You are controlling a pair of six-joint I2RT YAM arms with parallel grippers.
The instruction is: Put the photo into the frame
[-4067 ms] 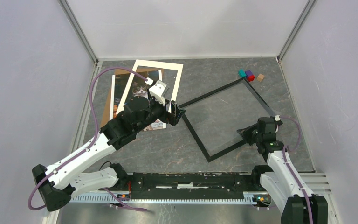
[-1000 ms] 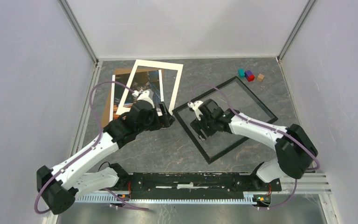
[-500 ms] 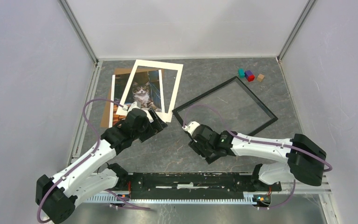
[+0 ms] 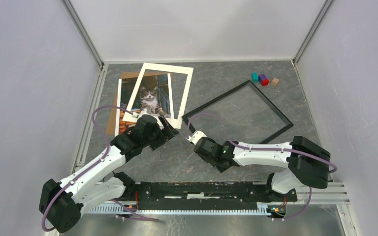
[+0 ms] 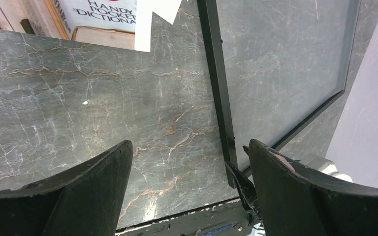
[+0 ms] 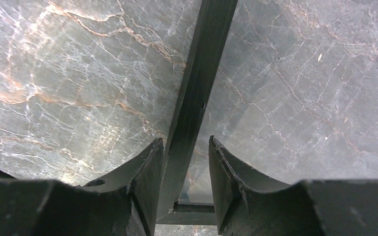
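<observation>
Our right gripper (image 6: 185, 141) sits half-closed astride the frame (image 6: 198, 88), its left rail seemingly stiff, light; grip unconfirmed. Left gripper (image 5: 189, 145) gapes, empty.

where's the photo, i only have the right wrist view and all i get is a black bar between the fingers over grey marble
Observer: The cat photo lies at the table's far left, under the white mat border and apart from the black frame.
Operator: which bit of the frame is my right hand at
Observer: The right hand straddles a side right by the frame's near corner, the one opposite the small coloured blocks.
Operator: and the left hand
Observer: The left hand is open and empty, over bare tabletop between the photo and the frame.
</observation>
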